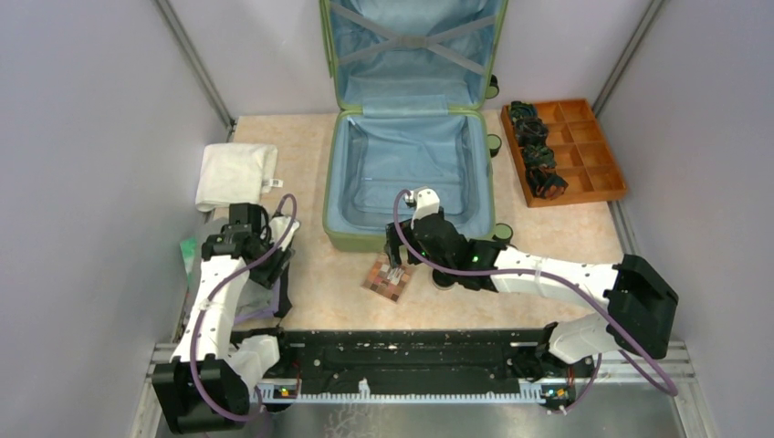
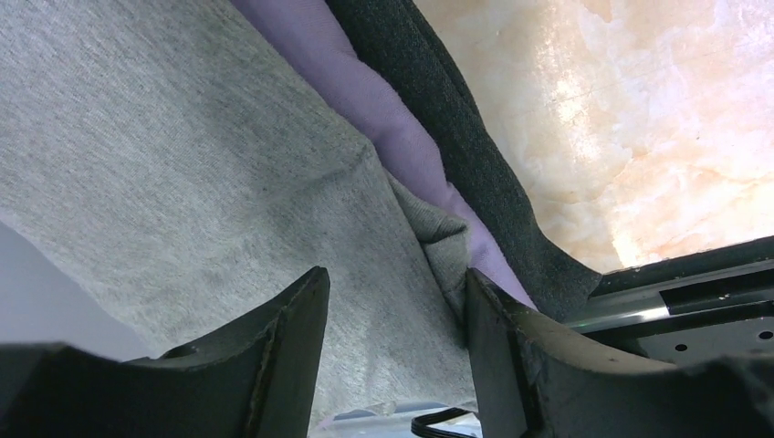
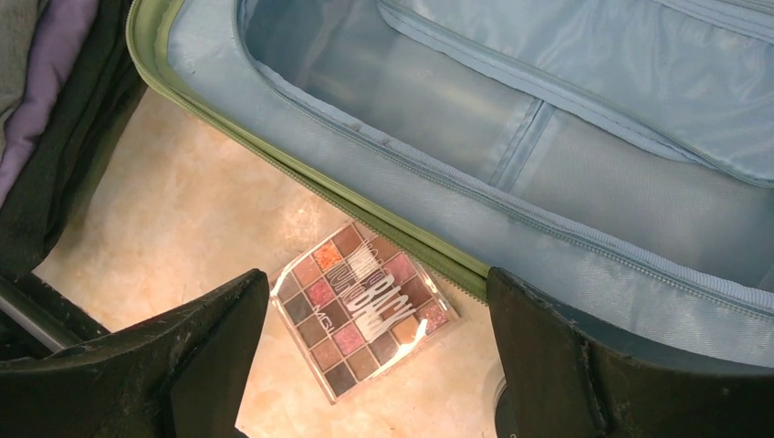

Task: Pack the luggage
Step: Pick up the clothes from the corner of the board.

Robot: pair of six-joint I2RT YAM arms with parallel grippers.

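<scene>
The luggage (image 1: pixel 406 173) lies open at the table's back middle, its lid leaning on the back wall, blue lining bare; its green rim (image 3: pixel 274 155) and lining show in the right wrist view. My right gripper (image 1: pixel 394 263) is open and hovers over an eyeshadow palette (image 1: pixel 387 278) lying on the table just in front of the suitcase's near rim. In the right wrist view the palette (image 3: pixel 360 310) lies between my spread fingers (image 3: pixel 370 315). My left gripper (image 1: pixel 272 266) is open over a pile of folded clothes (image 1: pixel 260 297); its fingers (image 2: pixel 392 306) straddle grey fabric (image 2: pixel 183 182).
A folded white towel (image 1: pixel 235 173) lies at the back left. An orange compartment tray (image 1: pixel 593 155) with dark bundles stands at the back right. A purple garment (image 2: pixel 383 137) and a dark one (image 2: pixel 456 128) lie beside the grey one. A small dark round thing (image 1: pixel 444 278) sits under my right arm.
</scene>
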